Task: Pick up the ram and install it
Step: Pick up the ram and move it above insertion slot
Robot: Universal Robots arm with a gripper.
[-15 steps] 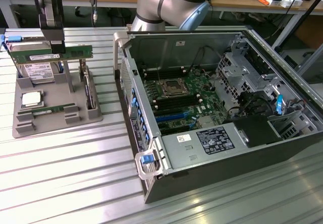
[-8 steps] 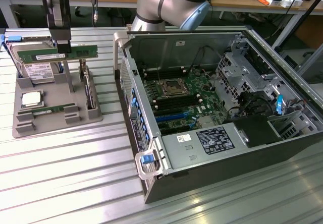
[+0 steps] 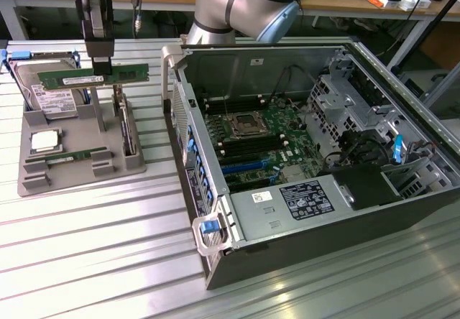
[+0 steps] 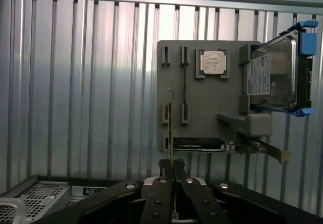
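Observation:
A long green ram stick (image 3: 123, 74) hangs level in the air above the grey holder (image 3: 83, 167) on the exterior view's left. My gripper (image 3: 102, 67) is shut on its upper edge near the middle. In the wrist view the held ram (image 4: 170, 118) shows edge-on as a thin line running out from my gripper (image 4: 171, 167), with the grey holder (image 4: 202, 108) below it. A second green stick (image 3: 72, 156) lies in a slot of the holder. The open computer case (image 3: 215, 261) sits to the exterior view's right, its motherboard memory slots (image 3: 248, 146) exposed.
The holder also carries a square silver processor chip (image 3: 44, 141) and a silver hard drive (image 3: 49, 98) with blue rails. A card (image 3: 126, 128) stands upright at the holder's right side. Everything rests on a ribbed metal table (image 3: 93, 247). Benches with clutter stand behind.

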